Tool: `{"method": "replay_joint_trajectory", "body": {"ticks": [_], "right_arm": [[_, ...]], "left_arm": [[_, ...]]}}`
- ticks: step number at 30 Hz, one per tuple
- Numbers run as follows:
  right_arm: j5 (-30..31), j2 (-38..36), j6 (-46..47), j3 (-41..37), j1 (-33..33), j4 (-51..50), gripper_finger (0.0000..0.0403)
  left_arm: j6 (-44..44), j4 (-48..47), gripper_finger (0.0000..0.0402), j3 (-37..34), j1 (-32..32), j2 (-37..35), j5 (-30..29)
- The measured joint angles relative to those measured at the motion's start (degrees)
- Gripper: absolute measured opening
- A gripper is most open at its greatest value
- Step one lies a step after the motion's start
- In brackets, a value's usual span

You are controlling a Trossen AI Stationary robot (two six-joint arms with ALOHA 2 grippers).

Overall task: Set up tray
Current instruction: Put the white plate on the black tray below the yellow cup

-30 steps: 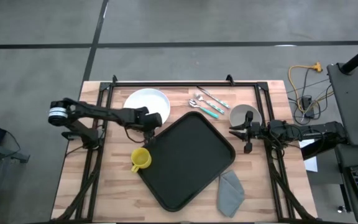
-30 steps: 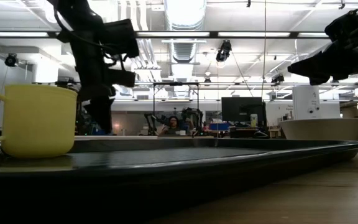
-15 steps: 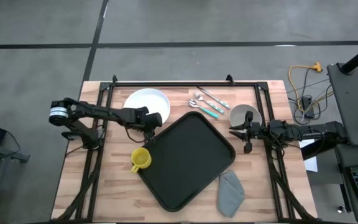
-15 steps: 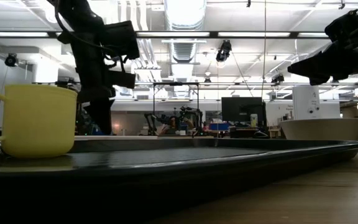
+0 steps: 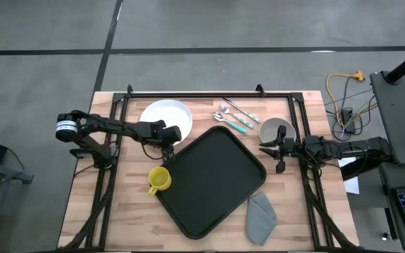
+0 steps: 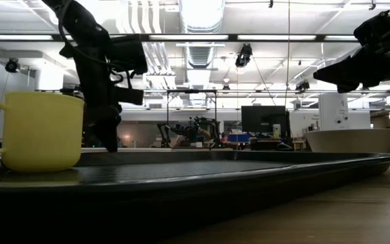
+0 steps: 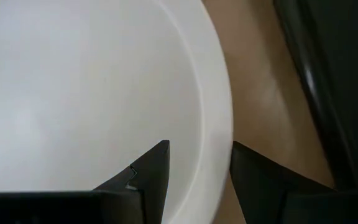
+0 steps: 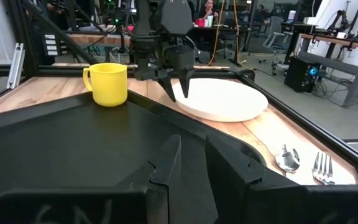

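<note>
A wooden table point(image 5: 297, 211) fills the middle of the overhead picture, with a dark arm reaching in from each side.

The tray point(image 5: 213, 180) is the largest thing on it: a black rectangular tray with rounded corners and a raised rim, lying turned like a diamond in the centre of the frame, empty. It looks like stiff moulded plastic, light for its size, smooth and likely slippery; the thin raised rim at an edge or corner seems the only place a narrow gripper could pinch it, and it would probably slide across the wood more easily than lift level.

A round white plate point(image 5: 162, 119) sits above and left of the tray, close to its upper left edge. It looks hard and breakable.

A grey folded cloth point(image 5: 261, 213) lies at the tray's lower right. A grey bowl point(image 5: 275, 130) stands to the tray's right. A yellow mug point(image 5: 159, 179) stands touching or just beside the tray's left edge. A fork, a spoon and a knife with teal handles point(image 5: 233, 116) lie above the tray.

The left gripper point(image 5: 172, 138) is down at the plate's right-hand rim, fingers part open with the rim between them, not closed on it. The right gripper point(image 5: 265, 148) hovers by the tray's right corner, near the bowl, fingers close together with a narrow gap, holding nothing.
</note>
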Motion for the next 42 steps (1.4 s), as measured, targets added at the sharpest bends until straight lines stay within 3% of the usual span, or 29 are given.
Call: {"method": "replay_joint_trajectory", "body": {"ticks": [20,24,30,42], "right_arm": [[0.0,0.0,-0.1,0.0,0.0,0.0,0.0068],[0.0,0.0,0.0,0.0,0.0,0.0,0.0068],[0.0,0.0,-0.1,0.0,0.0,0.0,0.0068],[0.0,0.0,-0.1,0.0,0.0,0.0,0.0068]], "left_arm": [[0.8,6.5,0.0146,-5.0,2.2,-0.1,0.1],[2.5,6.7,0.0115,-5.0,2.2,-0.1,0.4],[4.0,6.7,0.0012,-4.5,2.2,0.0,-0.5],[6.9,5.1,0.0,-3.3,1.2,0.0,-5.0]]}}
